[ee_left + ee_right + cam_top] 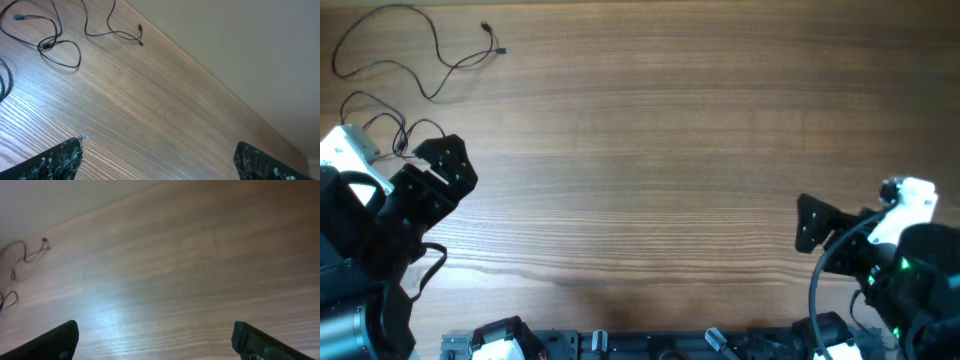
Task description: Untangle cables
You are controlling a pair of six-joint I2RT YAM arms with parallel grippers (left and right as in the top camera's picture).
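The cables are thin black cords lying loose at the table's far left. One long cord (420, 70) curls from the top left corner and ends in a small plug (498, 47). Smaller loops (390, 128) lie just behind my left gripper (448, 165), which is open and empty and sits right in front of them. In the left wrist view the loops (60, 47) and the plug end (141, 40) lie far ahead of the fingers (157, 162). My right gripper (812, 222) is open and empty at the right side; its view shows the cords (22, 257) far off.
The wooden table (650, 150) fills the views; its far edge meets a pale wall (240, 40). The arm bases and their thicker black cables (830, 270) sit along the near edge.
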